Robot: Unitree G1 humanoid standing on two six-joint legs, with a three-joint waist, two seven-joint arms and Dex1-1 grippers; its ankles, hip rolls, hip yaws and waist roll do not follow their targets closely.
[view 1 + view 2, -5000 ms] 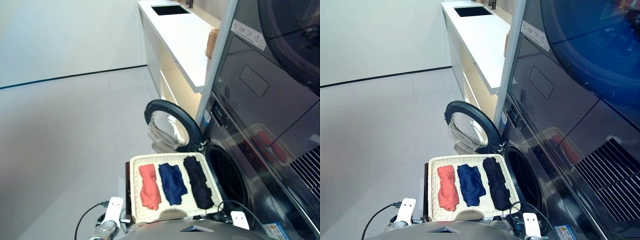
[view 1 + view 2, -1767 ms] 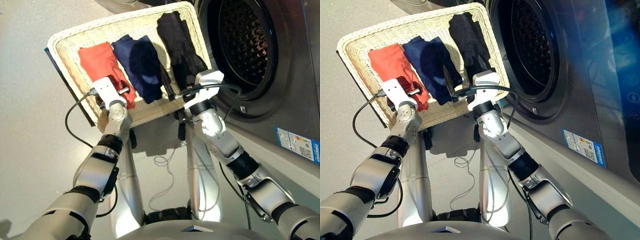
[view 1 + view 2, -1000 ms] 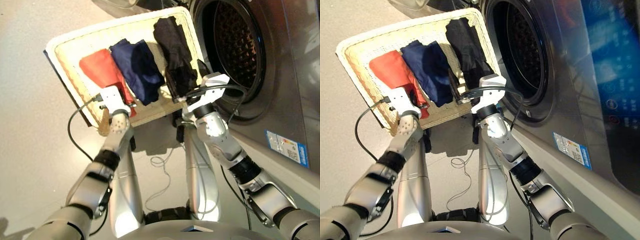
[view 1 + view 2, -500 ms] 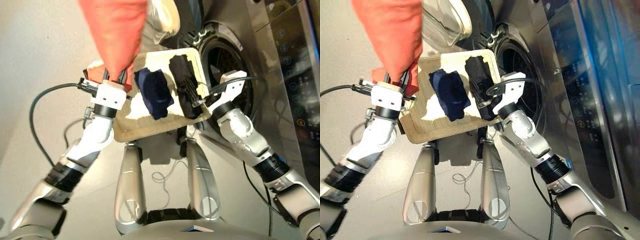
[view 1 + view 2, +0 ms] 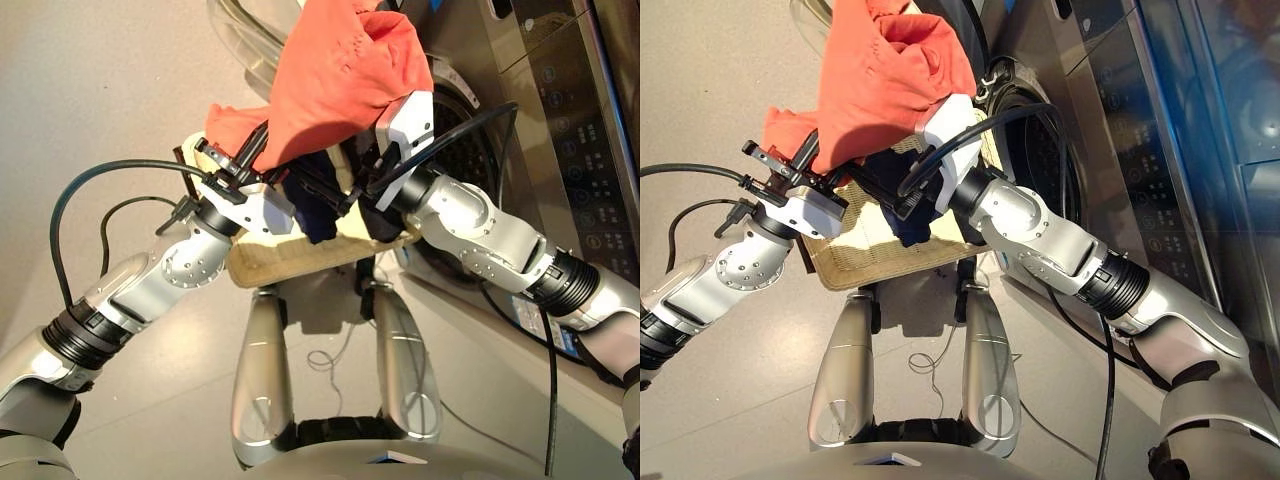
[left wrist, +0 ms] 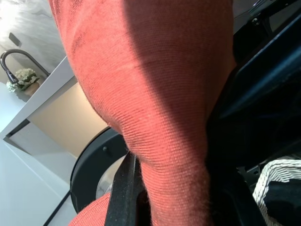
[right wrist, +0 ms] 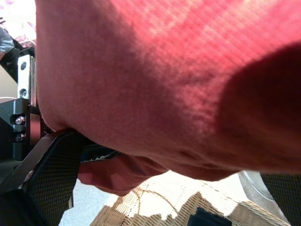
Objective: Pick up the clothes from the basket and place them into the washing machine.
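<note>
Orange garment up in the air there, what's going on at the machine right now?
The robot is lifting the orange-red garment above the basket, in front of the washing machine. The left gripper is clamped on the cloth's lower part. The right gripper has reached in just beneath the cloth; its grip cannot be made out. The navy garment lies in the basket, and a black garment shows there too. Nothing can be seen going into the drum yet.

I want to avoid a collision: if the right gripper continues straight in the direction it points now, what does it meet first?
Most likely the orange-red garment: it fills the right wrist view directly ahead of the right gripper. Depth is unclear, but cloth seems already draped against it.
</note>
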